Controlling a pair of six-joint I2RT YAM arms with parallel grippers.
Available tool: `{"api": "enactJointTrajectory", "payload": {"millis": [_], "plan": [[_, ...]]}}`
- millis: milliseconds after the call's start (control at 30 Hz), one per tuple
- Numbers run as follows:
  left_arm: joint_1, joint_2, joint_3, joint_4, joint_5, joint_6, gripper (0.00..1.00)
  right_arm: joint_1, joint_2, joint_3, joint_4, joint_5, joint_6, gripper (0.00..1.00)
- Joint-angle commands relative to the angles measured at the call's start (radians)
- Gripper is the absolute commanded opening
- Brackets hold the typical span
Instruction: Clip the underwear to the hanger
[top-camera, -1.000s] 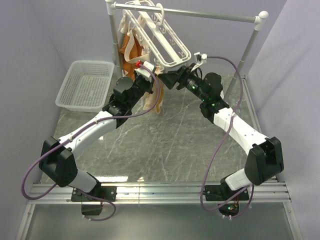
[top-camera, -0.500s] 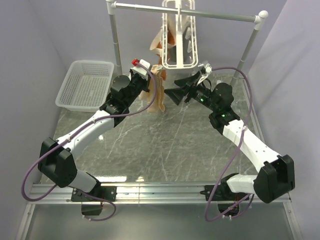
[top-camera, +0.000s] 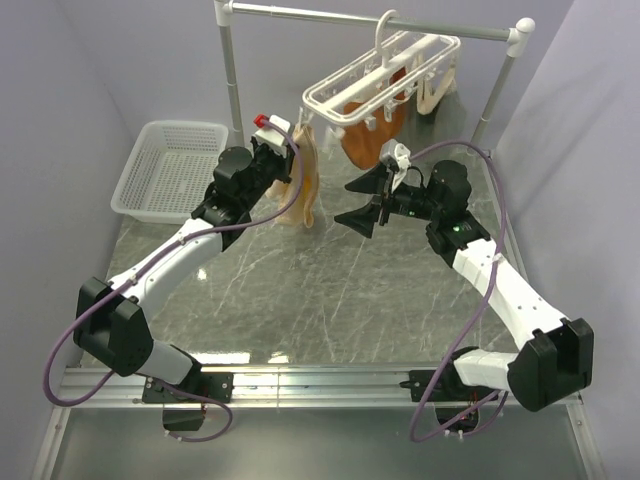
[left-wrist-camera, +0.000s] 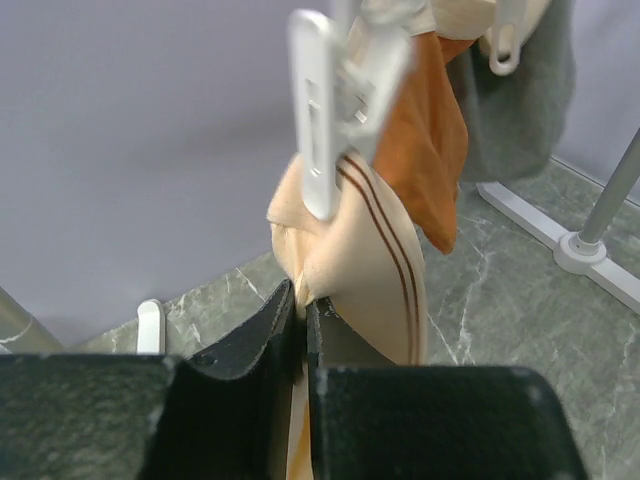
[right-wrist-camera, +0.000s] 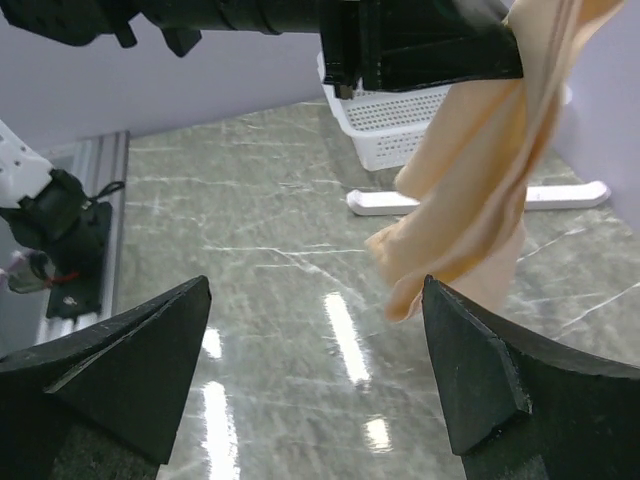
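Hanger (top-camera: 378, 72) swung right, underwear (left-wrist-camera: 372, 250) pinched in left gripper (left-wrist-camera: 301, 302), right gripper (right-wrist-camera: 317, 292) agape.

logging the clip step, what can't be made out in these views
- Left wrist: the clip is blurred, so whether it bites the underwear cannot be told.
- Top: the other clips on the hanger are too small to read.
- Right wrist: the underwear's top is cut by the top edge.
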Motion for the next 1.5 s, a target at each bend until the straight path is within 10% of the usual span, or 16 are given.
{"api": "enactJointTrajectory", "payload": {"millis": [0,800,1167,1467], "plan": [[0.006,-0.020,0.049,0.004,0.031,-0.024,0.14,-0.026,0.015,0.091,-0.037,-0.093,-0.122,0.93],[0.060,0.032,0.125,-0.076,0.106,-0.122,0.20,-0.181,0.203,0.313,0.342,0.221,0.313,0.75],[0.078,0.014,0.126,-0.077,0.152,-0.133,0.25,-0.182,0.258,0.384,0.396,0.166,0.349,0.32],[0.045,-0.114,0.062,-0.148,0.279,-0.012,0.53,-0.159,0.239,0.387,0.356,0.160,0.376,0.10]]}}
